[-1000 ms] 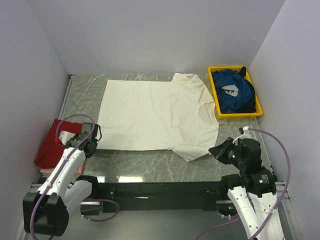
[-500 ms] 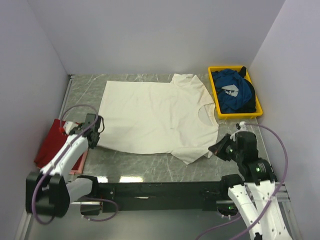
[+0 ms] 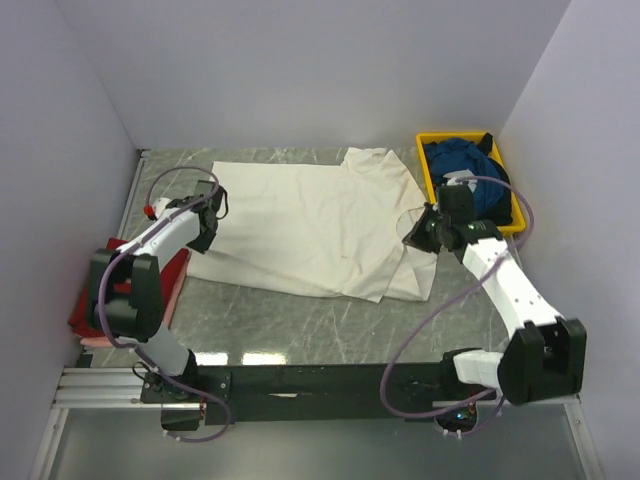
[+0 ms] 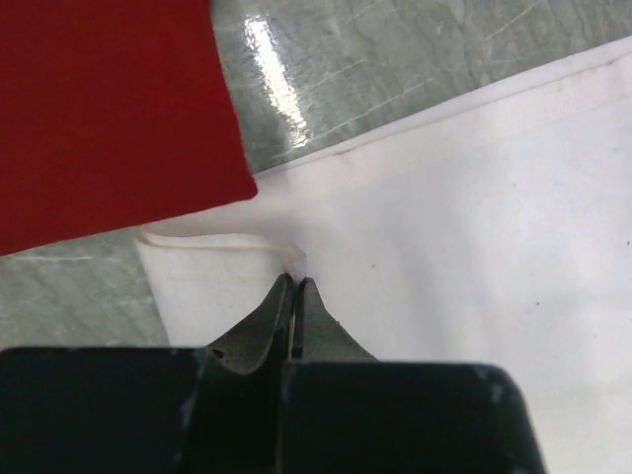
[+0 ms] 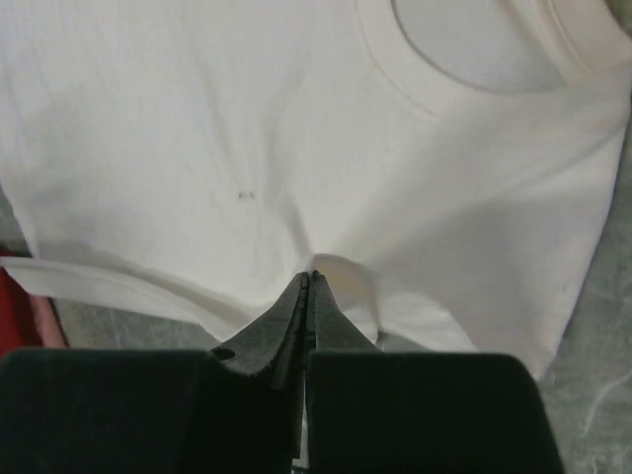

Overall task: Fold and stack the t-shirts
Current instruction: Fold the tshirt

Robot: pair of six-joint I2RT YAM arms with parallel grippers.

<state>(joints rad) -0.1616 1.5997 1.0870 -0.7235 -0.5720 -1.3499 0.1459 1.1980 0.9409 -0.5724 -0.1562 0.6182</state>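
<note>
The cream-white t-shirt [image 3: 310, 215] lies across the middle of the table, its near edge lifted and folded back. My left gripper [image 3: 208, 222] is shut on the shirt's left hem corner [image 4: 286, 259]. My right gripper [image 3: 418, 232] is shut on the shirt's edge [image 5: 331, 265] just below the collar [image 5: 474, 59]. The dark red t-shirt [image 3: 95, 300] lies folded at the left table edge and also shows in the left wrist view [image 4: 99, 109]. The blue t-shirt with white print [image 3: 465, 185] sits bunched in the yellow tray [image 3: 432, 190].
The yellow tray stands at the back right by the right wall. White walls close in the left, back and right sides. Grey marble table surface [image 3: 300, 320] shows along the front.
Both grippers moved from the near edge toward the back, carrying the cream shirt's near edge up and over the shirt. The shirt's front part is now folded back.
</note>
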